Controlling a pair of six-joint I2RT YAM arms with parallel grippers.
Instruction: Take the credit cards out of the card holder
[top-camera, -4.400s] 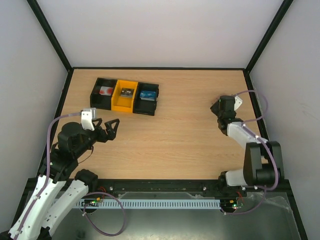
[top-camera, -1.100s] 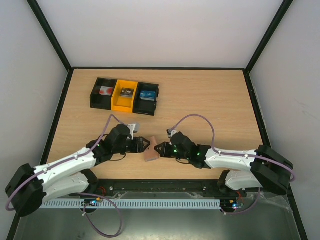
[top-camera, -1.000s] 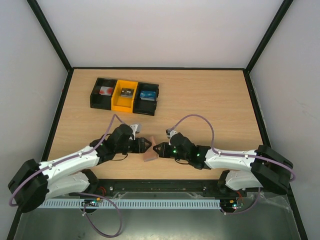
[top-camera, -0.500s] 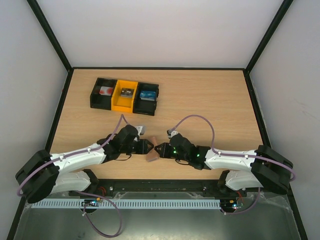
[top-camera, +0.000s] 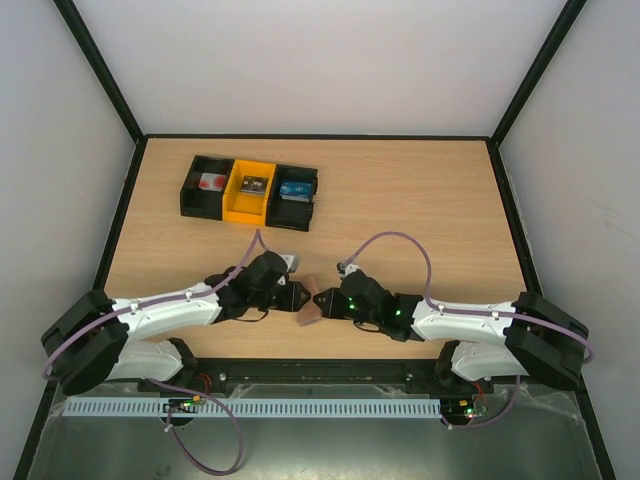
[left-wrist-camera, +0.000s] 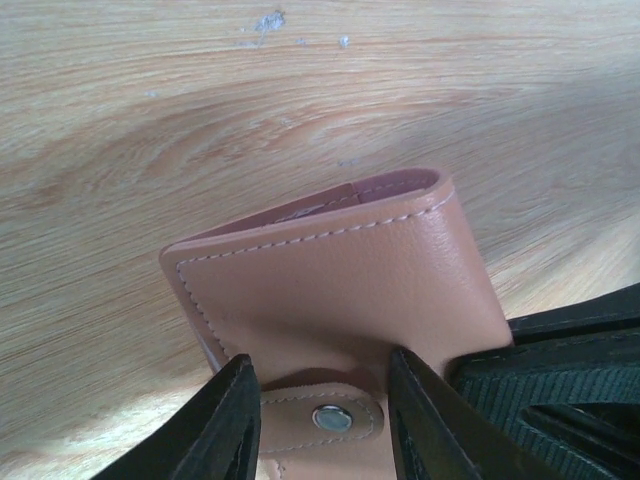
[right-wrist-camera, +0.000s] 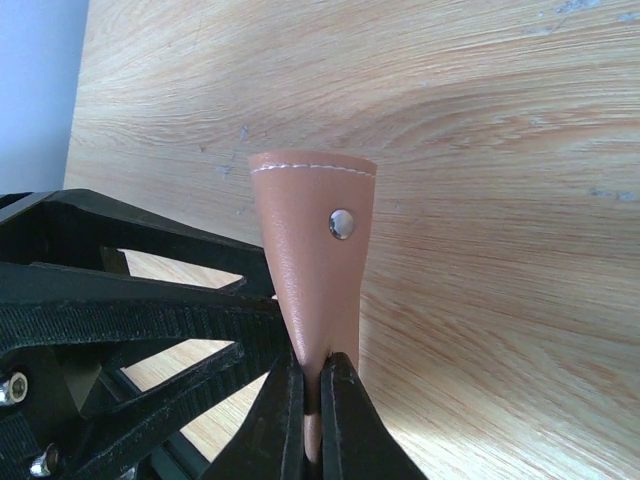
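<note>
A: Looking for the card holder (top-camera: 307, 306). Found where?

B: Near the front edge of the table (top-camera: 400, 200), about midway across, caught between the tips of the two arms. Folded, pinkish-brown outside, tipped up on edge rather than lying flat.

A: Held by which side?

B: By the right gripper (right-wrist-camera: 310, 400). Pinched almost closed on one edge of the holder, leather widening away from the fingertips, a metal snap (right-wrist-camera: 343, 222) facing the right wrist camera.

A: And the left gripper (left-wrist-camera: 322, 400)?

B: Set at a middling width, right up against the holder from the opposite side. Between its fingers (left-wrist-camera: 238, 420), a strap (left-wrist-camera: 296, 410) with a stud, filling the gap from one finger to the other. Squeezing or merely flanking: cannot tell from the left wrist view.

A: Anything of the inside?

B: Only a pinkish sliver along the top edge of the fold, seen from the left wrist.

A: Elsewhere on the table?

B: A row of bins (top-camera: 250, 192), black, yellow, black, toward the far left, well apart from both grippers.
</note>
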